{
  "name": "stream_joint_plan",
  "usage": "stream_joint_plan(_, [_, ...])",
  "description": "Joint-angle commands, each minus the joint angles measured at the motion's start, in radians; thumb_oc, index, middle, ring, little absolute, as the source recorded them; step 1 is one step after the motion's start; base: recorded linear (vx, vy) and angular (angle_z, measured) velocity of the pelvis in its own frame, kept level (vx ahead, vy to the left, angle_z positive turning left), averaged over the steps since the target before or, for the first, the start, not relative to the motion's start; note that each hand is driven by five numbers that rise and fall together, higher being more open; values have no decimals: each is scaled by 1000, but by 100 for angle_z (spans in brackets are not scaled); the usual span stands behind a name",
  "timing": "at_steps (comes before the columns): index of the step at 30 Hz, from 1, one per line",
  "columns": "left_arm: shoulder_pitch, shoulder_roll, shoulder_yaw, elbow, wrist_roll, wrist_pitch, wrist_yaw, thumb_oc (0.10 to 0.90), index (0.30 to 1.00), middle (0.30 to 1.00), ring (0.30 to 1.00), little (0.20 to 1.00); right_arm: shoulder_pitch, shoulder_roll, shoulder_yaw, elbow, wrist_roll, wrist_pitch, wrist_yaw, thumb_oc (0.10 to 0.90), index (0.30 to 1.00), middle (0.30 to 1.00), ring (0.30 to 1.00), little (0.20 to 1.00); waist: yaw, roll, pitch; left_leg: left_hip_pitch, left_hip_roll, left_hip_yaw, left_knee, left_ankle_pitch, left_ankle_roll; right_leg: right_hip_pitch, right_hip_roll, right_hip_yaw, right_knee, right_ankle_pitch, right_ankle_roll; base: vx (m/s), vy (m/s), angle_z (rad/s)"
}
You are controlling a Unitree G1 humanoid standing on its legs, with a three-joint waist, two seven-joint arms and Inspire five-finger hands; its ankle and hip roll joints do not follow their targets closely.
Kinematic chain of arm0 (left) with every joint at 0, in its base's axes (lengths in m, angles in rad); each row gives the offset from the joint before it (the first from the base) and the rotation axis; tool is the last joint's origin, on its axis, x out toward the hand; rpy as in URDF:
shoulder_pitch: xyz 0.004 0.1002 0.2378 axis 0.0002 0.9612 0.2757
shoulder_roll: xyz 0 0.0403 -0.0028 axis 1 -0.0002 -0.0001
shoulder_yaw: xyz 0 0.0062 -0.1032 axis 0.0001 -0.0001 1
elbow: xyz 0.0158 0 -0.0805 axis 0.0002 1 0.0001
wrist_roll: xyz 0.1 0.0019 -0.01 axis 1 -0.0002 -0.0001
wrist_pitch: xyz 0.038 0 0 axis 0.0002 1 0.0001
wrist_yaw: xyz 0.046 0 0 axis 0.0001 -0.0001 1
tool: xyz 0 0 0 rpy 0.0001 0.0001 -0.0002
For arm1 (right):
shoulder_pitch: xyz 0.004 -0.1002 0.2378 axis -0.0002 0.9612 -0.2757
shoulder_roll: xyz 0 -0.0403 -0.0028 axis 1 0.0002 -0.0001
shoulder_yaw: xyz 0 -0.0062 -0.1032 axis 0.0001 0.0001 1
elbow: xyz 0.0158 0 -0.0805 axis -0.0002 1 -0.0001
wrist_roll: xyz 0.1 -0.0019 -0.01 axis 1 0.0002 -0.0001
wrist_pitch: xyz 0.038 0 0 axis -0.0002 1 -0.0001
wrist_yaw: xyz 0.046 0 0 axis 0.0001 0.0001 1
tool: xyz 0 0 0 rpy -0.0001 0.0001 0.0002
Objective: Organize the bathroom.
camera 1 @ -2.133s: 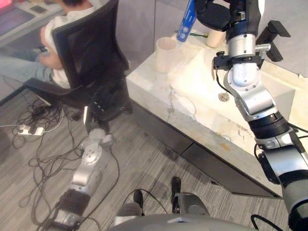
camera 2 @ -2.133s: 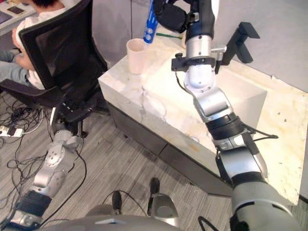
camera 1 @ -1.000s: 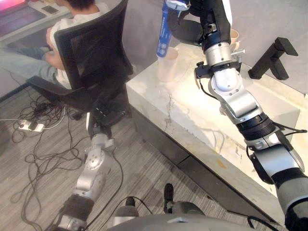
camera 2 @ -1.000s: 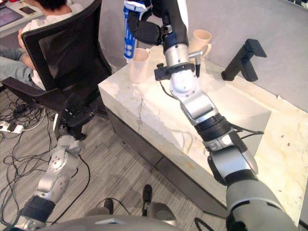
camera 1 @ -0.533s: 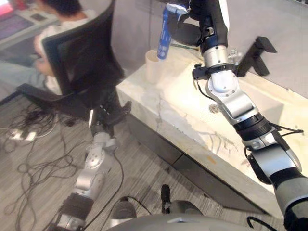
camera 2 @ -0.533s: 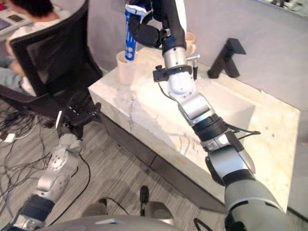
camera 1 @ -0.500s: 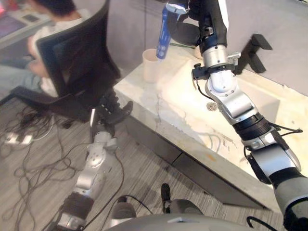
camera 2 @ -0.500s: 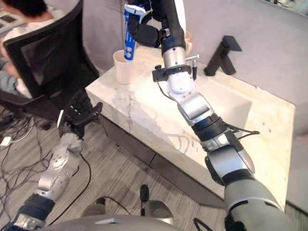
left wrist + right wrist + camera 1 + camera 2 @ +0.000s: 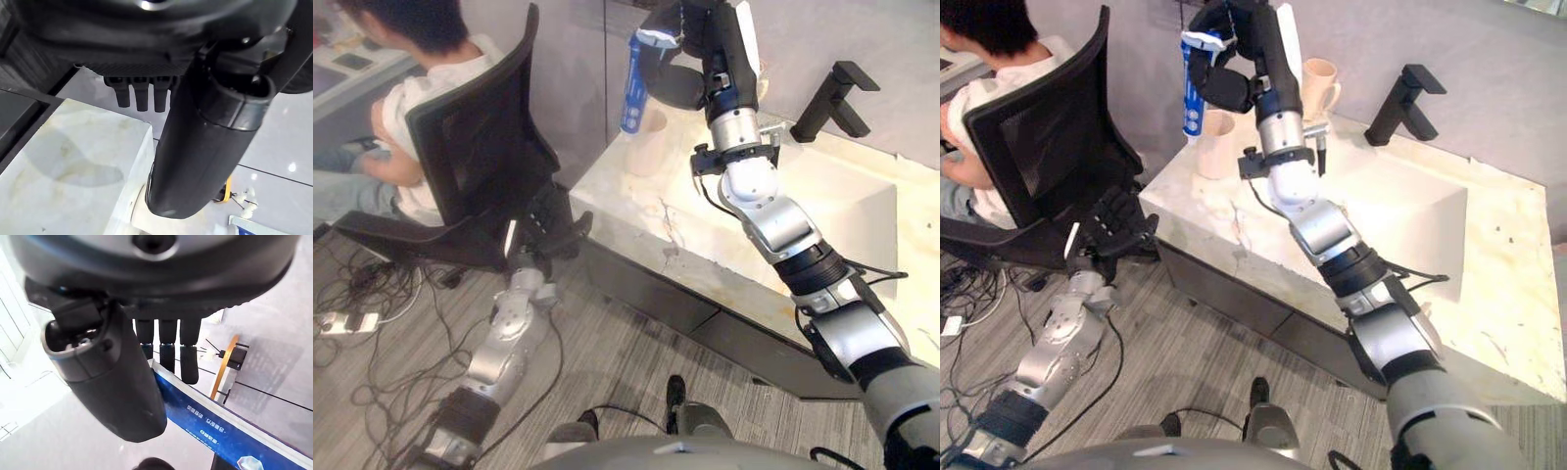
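My right hand [image 9: 1226, 86] is raised over the far left corner of the marble counter [image 9: 1197, 201], shut on a blue toothpaste tube [image 9: 1192, 98]. The tube hangs upright, its lower end just beside the rim of a beige cup [image 9: 1216, 145] standing on that corner. In the right wrist view the fingers [image 9: 167, 347] and thumb curl round the blue tube [image 9: 222, 433]. My left hand [image 9: 1114, 230] hangs low by the counter's front left corner, open and holding nothing; the left wrist view shows its thumb [image 9: 205, 147] before the counter's edge.
A second beige mug [image 9: 1320, 83] stands at the back of the counter, a black faucet [image 9: 1405, 103] beyond the sunken basin [image 9: 1400, 230]. A person sits in a black office chair [image 9: 1048, 147] close to my left hand. Cables and a power strip [image 9: 347, 321] lie on the floor.
The whole view has shifted. My right hand keeps the tube up by the beige cup. My left hand has moved nearer the counter's corner.
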Motion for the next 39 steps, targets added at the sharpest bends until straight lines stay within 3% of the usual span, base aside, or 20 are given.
stream_joint_plan(1, [-3,15,-15,-90,93,-133,-18,800,900,900,900,900,-194,-24,-53,-39,-17,-112,-46,400,300,300,300,300,-18,18,-99,-31,-13,11,-2,2,18,-5,65,44,31,-112,46,20,-47,-21])
stream_joint_plan(8, [33,9,-2,-51,65,-133,-67,800,900,900,900,900,-224,-87,-41,-4,9,-129,-30,400,300,300,300,300,11,-3,-123,-71,0,13,23,28,2,81,93,52,-21,-137,26,58,-64,4])
stream_joint_plan(14, [77,13,14,-74,73,-117,-94,800,900,900,900,900,-243,-76,-27,13,27,-98,-42,400,300,300,300,300,33,-9,-133,-71,-2,9,39,25,-4,120,109,56,-45,-144,14,98,-41,-1])
stream_joint_plan(26, [91,4,30,-67,47,-117,-106,800,900,900,900,900,-276,-107,-25,38,60,-116,-17,400,300,300,300,300,46,-26,-138,-93,13,3,99,16,-26,139,121,38,-41,-163,-7,44,-31,7])
stream_joint_plan(35, [105,-3,42,-53,77,-108,-105,800,900,900,900,900,-293,-70,-3,96,67,-120,-35,400,300,300,300,300,68,-37,-130,-104,21,4,143,5,-33,153,124,16,-40,-171,-25,72,-53,6])
stream_joint_plan(39, [107,-3,46,-54,76,-123,-128,800,900,900,900,900,-284,-66,-2,112,44,-126,-26,400,300,300,300,300,62,-42,-123,-140,6,-7,247,1,-40,150,126,24,-33,-170,-40,48,-16,19])
